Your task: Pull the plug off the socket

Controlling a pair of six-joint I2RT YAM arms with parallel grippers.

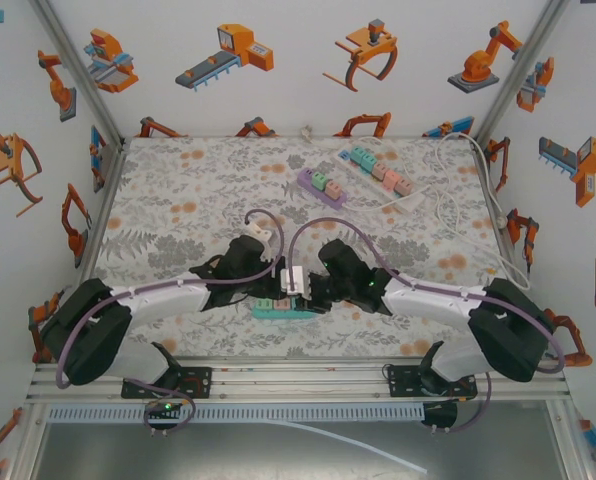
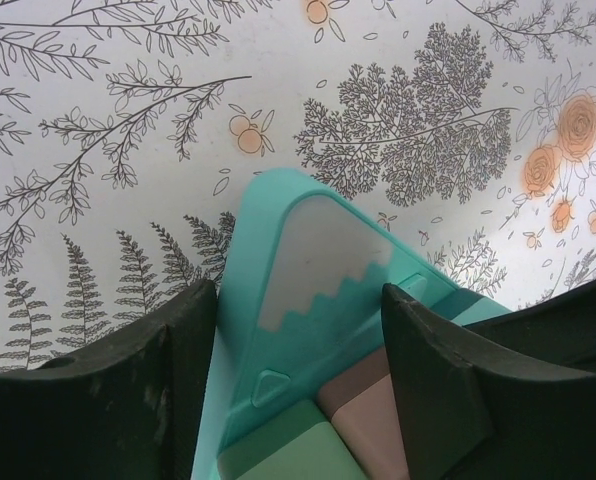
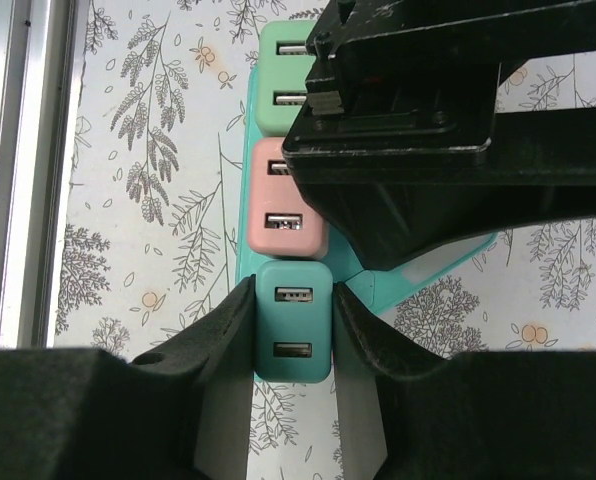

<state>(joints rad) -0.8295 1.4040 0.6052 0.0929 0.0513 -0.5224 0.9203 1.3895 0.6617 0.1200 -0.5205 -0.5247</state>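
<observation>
Both right gripper [image 3: 293, 295] jaws clamp the teal plug [image 3: 293, 335], hiding its sides.

Tabletop [image 1: 178, 200]: was covered in white cloth printed with grey ferns and orange blossoms.
Back wall [image 1: 298, 90], left wall [image 1: 18, 220] and right wall [image 1: 578, 250] enclosed the tabletop: white, with orange-and-blue robot-arm cartoons.
Aluminium posts [image 1: 78, 70] rose from the tabletop's far corners.
Aluminium rail [image 1: 298, 380] ran along its near edge.
Light was even.

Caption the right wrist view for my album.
Jaws clamp the teal USB plug on a power strip, beside a pink plug.
</observation>
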